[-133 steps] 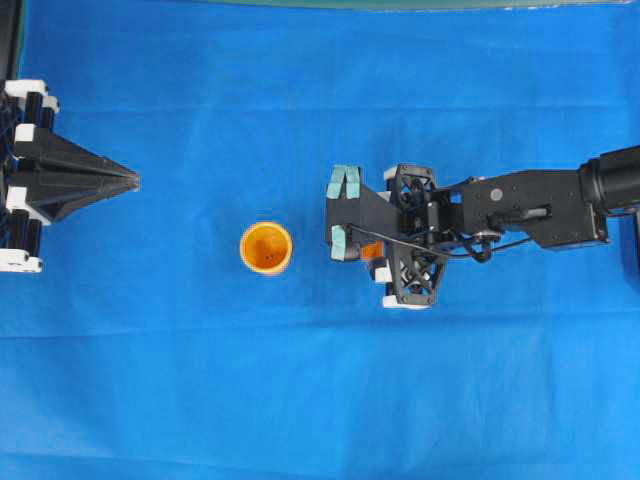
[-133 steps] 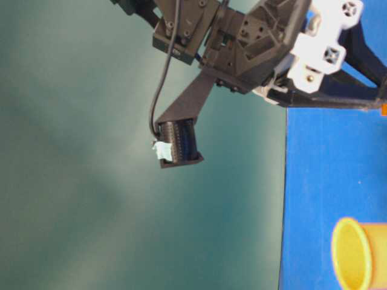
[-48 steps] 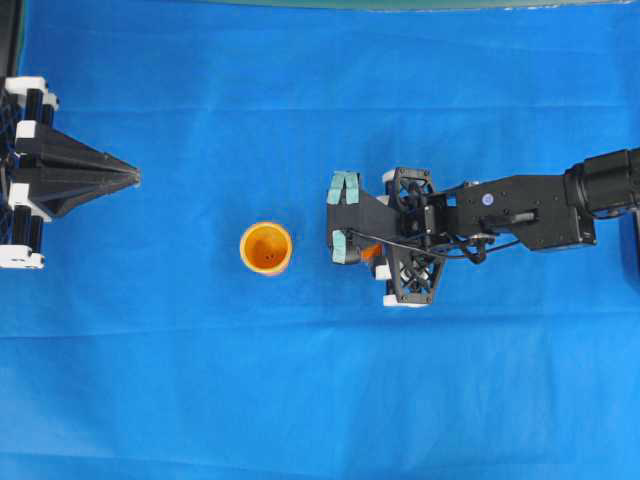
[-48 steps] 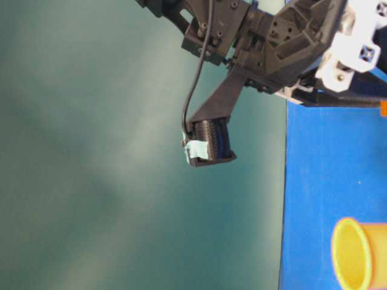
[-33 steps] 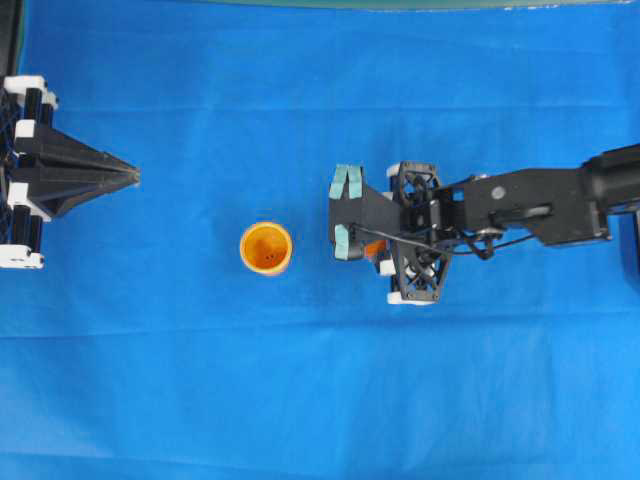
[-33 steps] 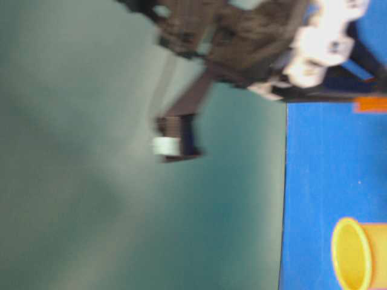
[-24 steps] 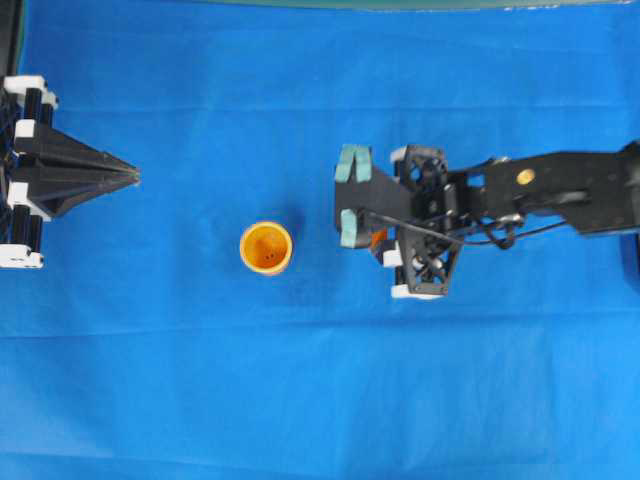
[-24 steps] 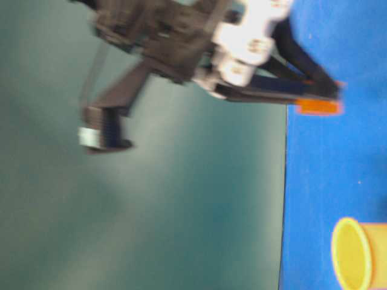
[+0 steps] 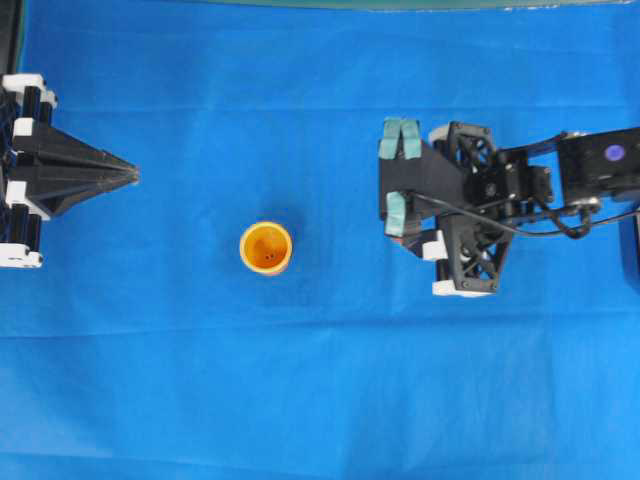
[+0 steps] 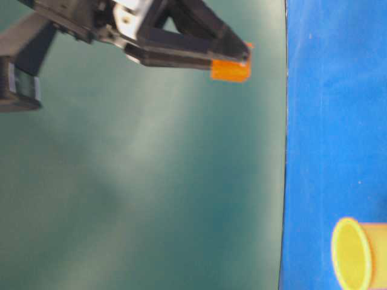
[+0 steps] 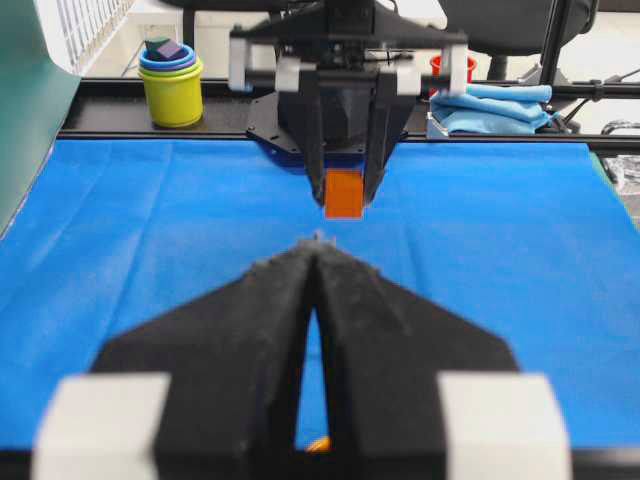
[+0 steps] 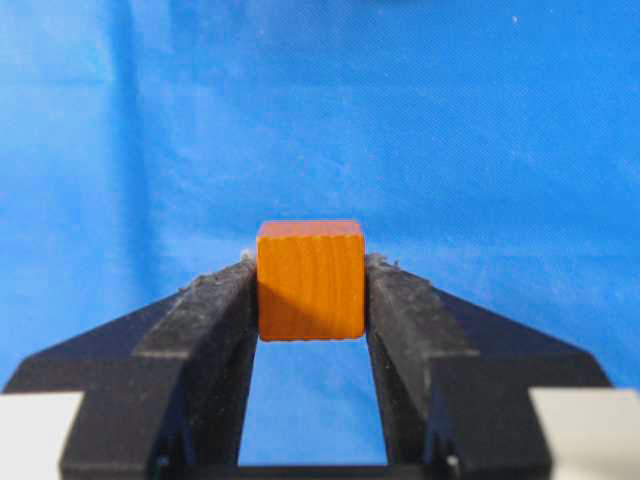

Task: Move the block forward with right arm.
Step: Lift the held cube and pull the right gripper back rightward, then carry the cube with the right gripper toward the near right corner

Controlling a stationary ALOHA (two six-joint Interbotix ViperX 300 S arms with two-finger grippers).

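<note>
- Resting at the far left of the overhead view: my left black pointed pincer [image 9: 125, 177] with white blocks, its two fingers pressed together to a tip, nothing between them; it lies well apart from everything else.
- Covering the whole work surface: a blue cloth table cover [image 9: 300, 380], bare around the items listed.
- Standing upright left of centre: a small round orange-yellow plastic cup [image 9: 266, 247], mouth up, touched by neither arm; in the table-level view its rim shows at the lower right [image 10: 351, 254].
- Hanging right of centre, to the right of the cup and apart from it: my right black lattice-frame pincer [image 12: 312, 285] with white end caps and teal pads, seen from above at [image 9: 400, 185].
- Pinched between that right pincer's two black fingertips: the small orange wooden cube [image 12: 310, 280], one finger against each side face, wood grain facing the wrist camera.
- Cube's position: lifted clear of the blue cloth, as the table-level view [image 10: 230, 70] and the left wrist view [image 11: 345, 192] both show; hidden under the pincer in the overhead view.
- Background beyond the table, left wrist view: stacked coloured cups [image 11: 171, 80] and folded blue cloths [image 11: 488, 106].
</note>
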